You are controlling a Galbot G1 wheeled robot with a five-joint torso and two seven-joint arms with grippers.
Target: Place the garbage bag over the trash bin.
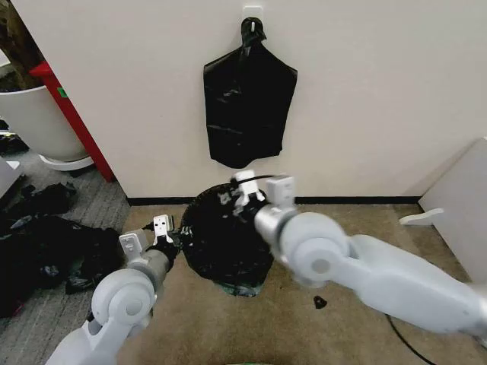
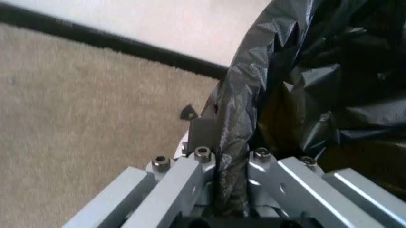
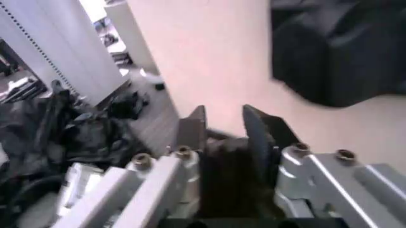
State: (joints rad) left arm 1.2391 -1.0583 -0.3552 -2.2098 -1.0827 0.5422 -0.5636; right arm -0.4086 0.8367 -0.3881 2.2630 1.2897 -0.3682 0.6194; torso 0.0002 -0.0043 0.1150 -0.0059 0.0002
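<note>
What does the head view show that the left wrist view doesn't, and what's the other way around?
Head view alone: the bunch of black bags hanging on the wall, the right gripper at the far edge of the garbage bag, and black stuff heaped on the floor. Left wrist view alone: the left gripper closed on a fold of the bag. Both: the bag, carpet and baseboard.

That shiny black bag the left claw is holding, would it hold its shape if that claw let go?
Probably not. The garbage bag is thin and full of wrinkles, so it likely flops and sags. Its glossy film looks slippery; the left gripper pinches a bunched fold, and the right gripper is letting go of the far edge.
</note>
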